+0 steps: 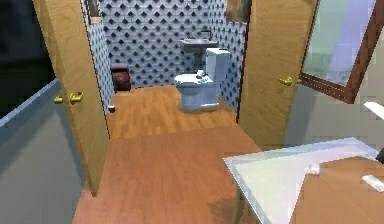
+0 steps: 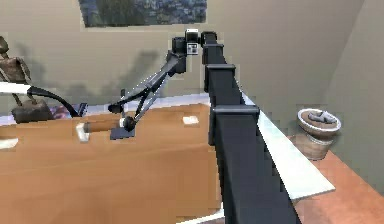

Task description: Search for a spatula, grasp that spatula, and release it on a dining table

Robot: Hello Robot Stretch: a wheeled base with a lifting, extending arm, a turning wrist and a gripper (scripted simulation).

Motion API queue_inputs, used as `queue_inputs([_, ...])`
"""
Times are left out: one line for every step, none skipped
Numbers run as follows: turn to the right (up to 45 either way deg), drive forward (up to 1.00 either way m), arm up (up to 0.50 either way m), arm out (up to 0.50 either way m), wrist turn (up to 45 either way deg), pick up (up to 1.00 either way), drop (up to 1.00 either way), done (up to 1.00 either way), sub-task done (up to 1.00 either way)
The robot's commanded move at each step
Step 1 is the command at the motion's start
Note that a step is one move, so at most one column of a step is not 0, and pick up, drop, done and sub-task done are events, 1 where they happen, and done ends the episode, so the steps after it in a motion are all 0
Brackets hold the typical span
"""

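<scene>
Lining the claw (image 2: 121, 104) squarely with the small pale thing (image 2: 126, 126) on the brown cardboard box seems wise; I cannot tell whether it holds anything.

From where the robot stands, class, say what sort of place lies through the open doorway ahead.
Most likely a bathroom: a white toilet, a small sink behind it, and patterned walls that look tiled.

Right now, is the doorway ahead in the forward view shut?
No, the wooden doors stand open, and a toilet shows plainly beyond them.
</scene>
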Motion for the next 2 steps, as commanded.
queue_inputs([0.0, 0.00, 0.00, 0.00, 45.0, 0.00, 0.00, 0.00, 0.00])
queue_inputs([0.0, 0.00, -0.10, 0.00, 0.0, 0.00, 0.00, 0.00, 0.00])
